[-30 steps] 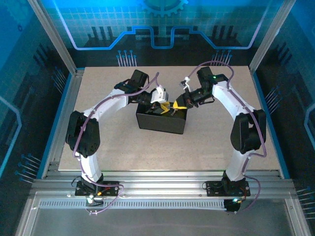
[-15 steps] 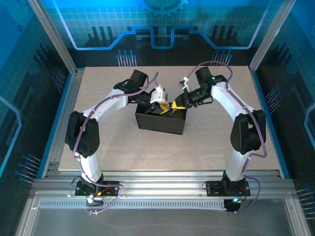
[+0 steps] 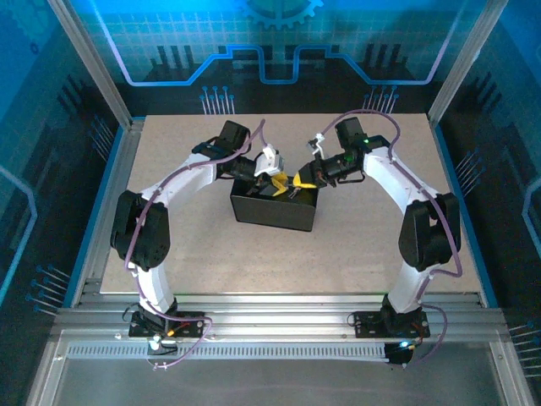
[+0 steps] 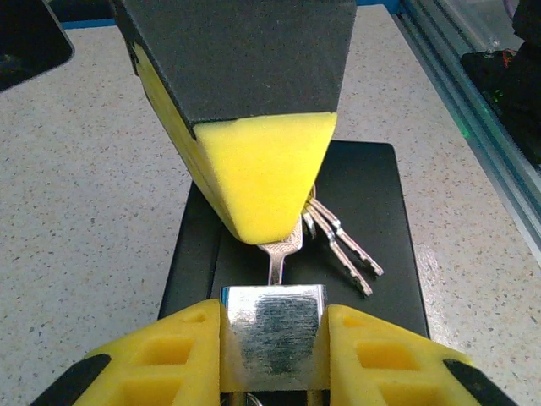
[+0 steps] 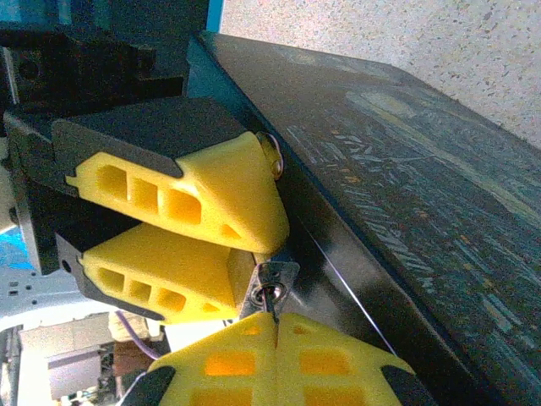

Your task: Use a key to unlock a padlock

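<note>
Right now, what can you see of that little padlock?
The padlock is a small metal block, its visible face silvery and scuffed. The left gripper clamps it on both sides with its yellow fingers, above the black box. A key pinched by the right gripper sticks into its end face. I cannot make out its shackle.

The padlock [image 4: 273, 326] is brushed bright metal; the key [image 4: 279, 258] shiny metal; the box [image 4: 372, 194] smooth black; the table [image 4: 84, 169] matt and speckled.
</note>
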Robot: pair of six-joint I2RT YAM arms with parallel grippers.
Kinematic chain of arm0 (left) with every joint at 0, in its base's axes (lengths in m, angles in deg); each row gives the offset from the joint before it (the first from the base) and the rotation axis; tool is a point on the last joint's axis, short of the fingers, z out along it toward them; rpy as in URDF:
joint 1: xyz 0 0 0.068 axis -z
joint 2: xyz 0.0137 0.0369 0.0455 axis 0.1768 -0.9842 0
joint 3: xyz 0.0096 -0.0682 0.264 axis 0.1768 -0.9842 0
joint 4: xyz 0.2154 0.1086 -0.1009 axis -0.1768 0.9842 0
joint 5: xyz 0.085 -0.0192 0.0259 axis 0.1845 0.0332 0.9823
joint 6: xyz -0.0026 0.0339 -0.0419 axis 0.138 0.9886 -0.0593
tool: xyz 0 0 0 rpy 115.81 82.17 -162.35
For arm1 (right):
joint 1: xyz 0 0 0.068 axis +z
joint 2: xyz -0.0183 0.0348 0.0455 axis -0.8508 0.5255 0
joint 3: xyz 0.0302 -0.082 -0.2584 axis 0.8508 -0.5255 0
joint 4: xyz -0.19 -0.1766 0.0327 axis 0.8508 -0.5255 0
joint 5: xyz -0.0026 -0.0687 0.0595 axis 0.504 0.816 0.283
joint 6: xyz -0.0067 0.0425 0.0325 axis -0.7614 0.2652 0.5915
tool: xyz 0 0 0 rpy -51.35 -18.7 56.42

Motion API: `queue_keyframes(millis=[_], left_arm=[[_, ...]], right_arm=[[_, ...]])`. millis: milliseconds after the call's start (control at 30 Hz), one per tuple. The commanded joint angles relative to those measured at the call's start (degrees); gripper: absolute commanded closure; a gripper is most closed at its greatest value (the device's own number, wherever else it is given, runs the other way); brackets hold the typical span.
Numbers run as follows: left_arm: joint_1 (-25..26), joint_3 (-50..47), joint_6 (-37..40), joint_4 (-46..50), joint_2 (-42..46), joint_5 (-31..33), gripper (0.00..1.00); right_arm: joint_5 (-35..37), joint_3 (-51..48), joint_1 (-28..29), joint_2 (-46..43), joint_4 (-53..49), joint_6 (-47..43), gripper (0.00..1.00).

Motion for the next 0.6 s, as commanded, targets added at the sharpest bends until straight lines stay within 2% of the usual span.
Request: queue_keyframes(millis=[0,300,467,567], left_arm=[[1.65,1.37,0.48,-1.45,0.48,-7.26,1.0],[1.22,2.13,0.8,0.76,0.49,-9.0,1.0],[1.27,1.54,-0.73,-1.74,0.68,-8.14,1.0],[1.23,1.04,-1.21,-3.31,1.03,-7.94,1.0]], right_arm=[[-5.07,-2.68,5.98,-4.93,5.64,-3.24,0.96],[2.25,-6.18,6.92,-7.69,11.21,-5.27,0.98],[-1.41,-7.52,7.89,-9.43,13.04,-4.93,0.95],[-6.49,-6.61,6.52,-6.73,12.89,0.03,0.95]])
